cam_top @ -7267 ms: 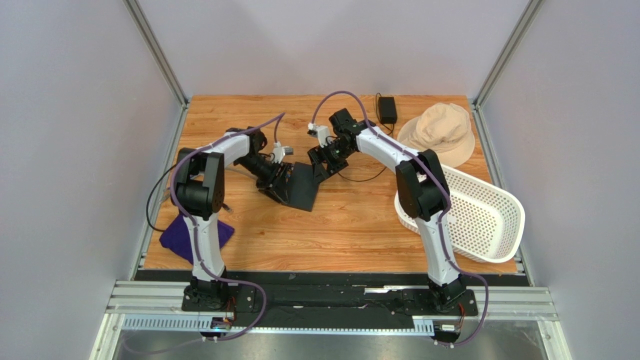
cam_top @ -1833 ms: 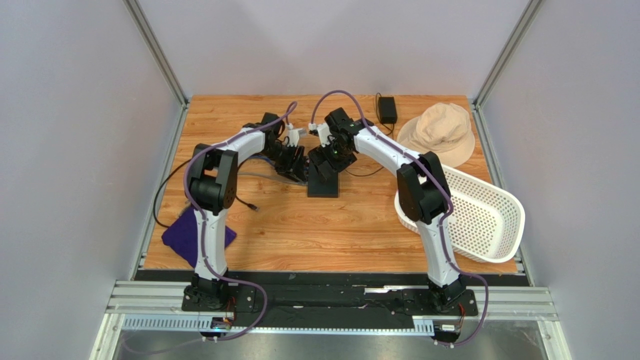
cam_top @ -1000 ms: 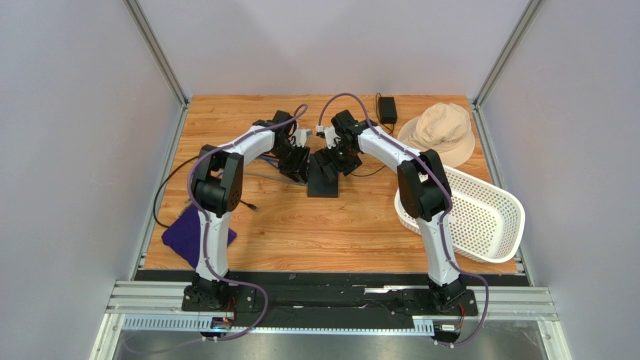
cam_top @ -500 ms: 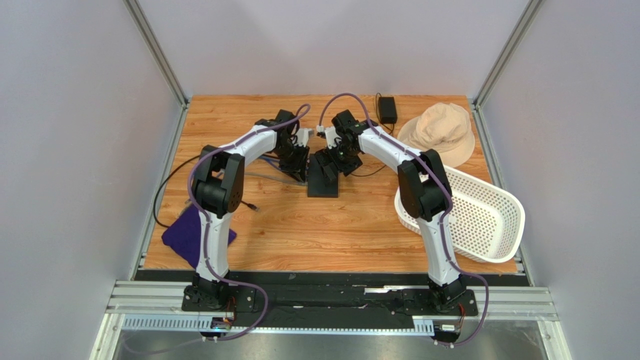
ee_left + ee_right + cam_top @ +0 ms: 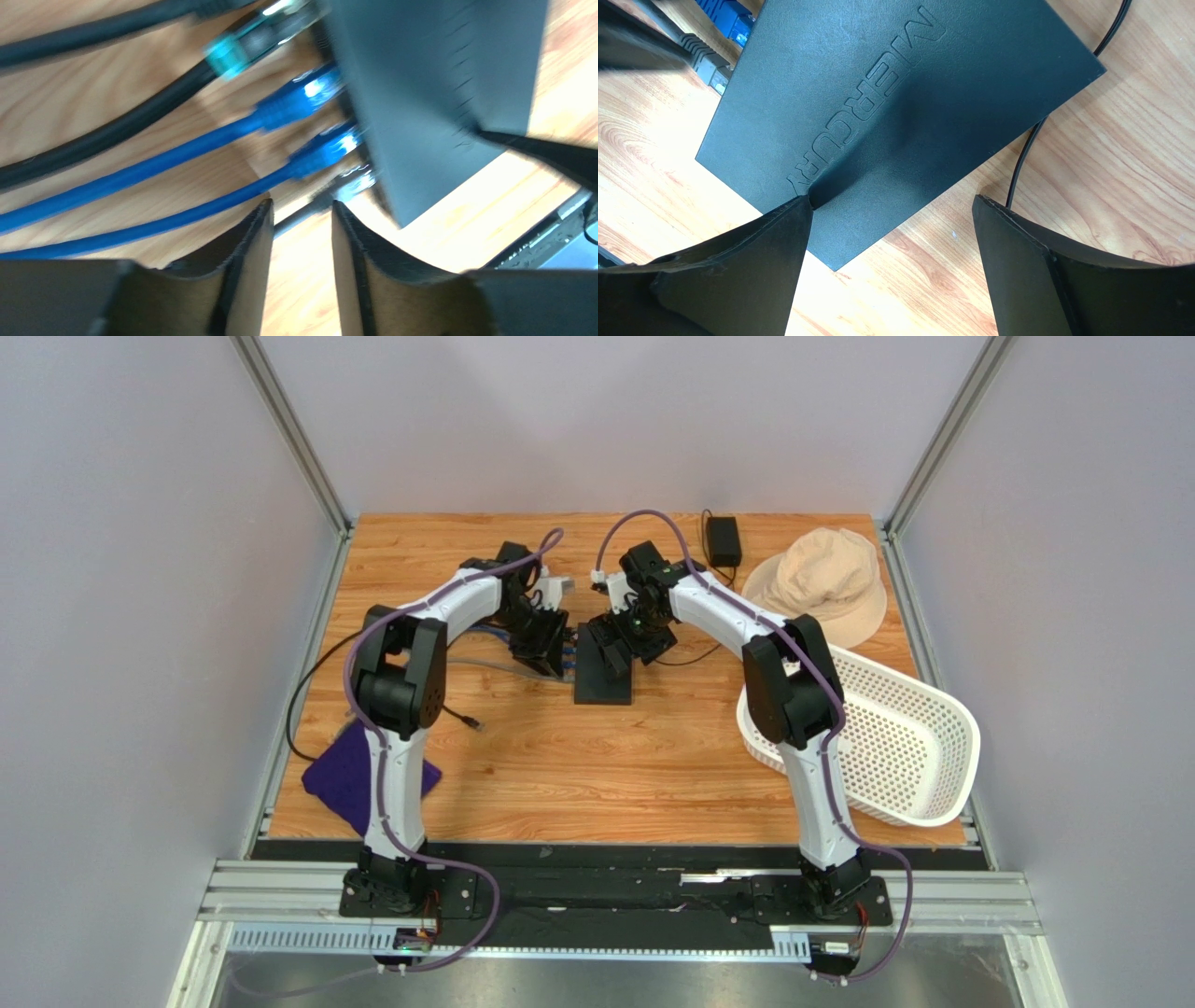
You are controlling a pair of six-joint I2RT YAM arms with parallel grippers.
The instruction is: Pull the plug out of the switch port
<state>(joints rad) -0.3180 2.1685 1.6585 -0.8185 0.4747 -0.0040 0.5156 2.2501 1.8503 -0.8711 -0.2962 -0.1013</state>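
Left pincer (image 5: 300, 231) drew back from switch (image 5: 892, 105).

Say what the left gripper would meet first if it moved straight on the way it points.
Likely the dark cable's clear plug at the end port of the switch, just beyond the left gripper; the blue plugs sit farther on. Depth is unclear.

Robot test cell: grey panel walls (image 5: 140, 616), aluminium frame (image 5: 288, 427), mounting rail (image 5: 982, 903).
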